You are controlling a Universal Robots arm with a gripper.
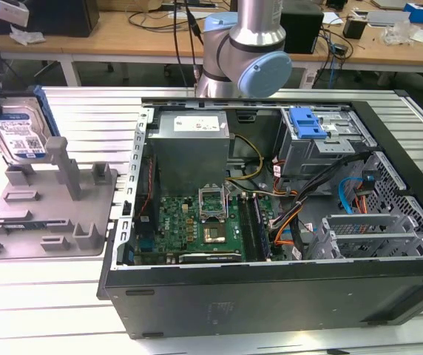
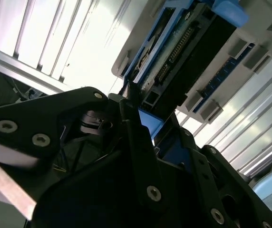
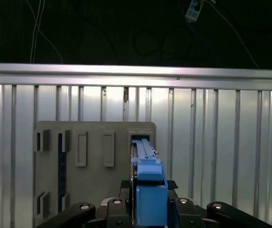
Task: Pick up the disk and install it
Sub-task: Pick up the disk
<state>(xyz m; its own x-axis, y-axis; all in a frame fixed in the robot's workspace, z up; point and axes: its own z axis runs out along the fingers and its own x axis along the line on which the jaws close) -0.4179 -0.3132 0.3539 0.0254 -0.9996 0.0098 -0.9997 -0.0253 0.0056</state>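
We saw the black pincer (image 3: pixel 149 189) closed on the blue edge of the flat rectangular silver metal disk (image 1: pixel 21 132), which carried a white-and-blue label and sat in a bright blue plastic bracket. The disk stood upright at the back of the grey plastic stand with posts (image 1: pixel 60 203), at the exterior view's left. We could not tell whether it touched the stand. The stand lay on the slatted silver metal tabletop (image 1: pixel 49 310), just beside the open black computer case (image 1: pixel 271 296).
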